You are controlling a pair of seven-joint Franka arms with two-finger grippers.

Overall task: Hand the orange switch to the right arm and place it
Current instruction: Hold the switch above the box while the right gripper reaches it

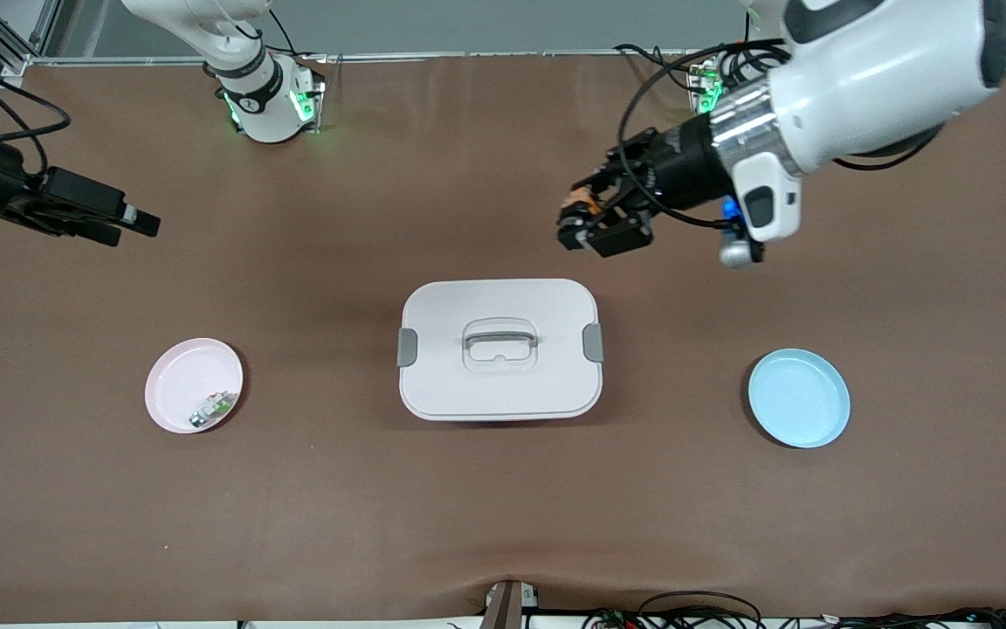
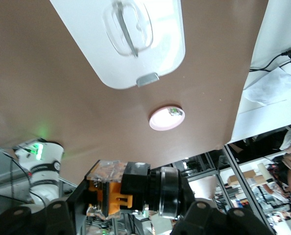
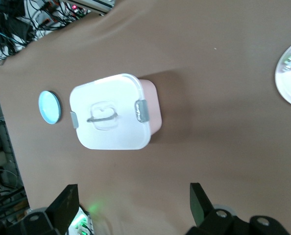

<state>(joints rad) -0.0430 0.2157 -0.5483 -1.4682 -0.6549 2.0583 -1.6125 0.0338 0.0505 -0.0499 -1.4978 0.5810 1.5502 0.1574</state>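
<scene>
The orange switch [image 1: 584, 208], a small black block with orange and clear parts, is up in the air with my left gripper [image 1: 590, 229] shut on it. They hang over bare table between the white box and the left arm's base. The left wrist view shows the switch [image 2: 131, 193] lying crosswise between the dark fingers [image 2: 55, 218], its black round end pointing to one side. My right gripper [image 1: 138, 224] is open over the right arm's end of the table. In the right wrist view its fingers [image 3: 66, 201] stand wide apart with nothing between them.
A white lidded box [image 1: 499, 384] with a grey handle and side clips stands mid-table. A pink plate [image 1: 182, 376] toward the right arm's end holds a small green-and-white part [image 1: 213, 408]. A blue plate [image 1: 798, 397] lies toward the left arm's end.
</scene>
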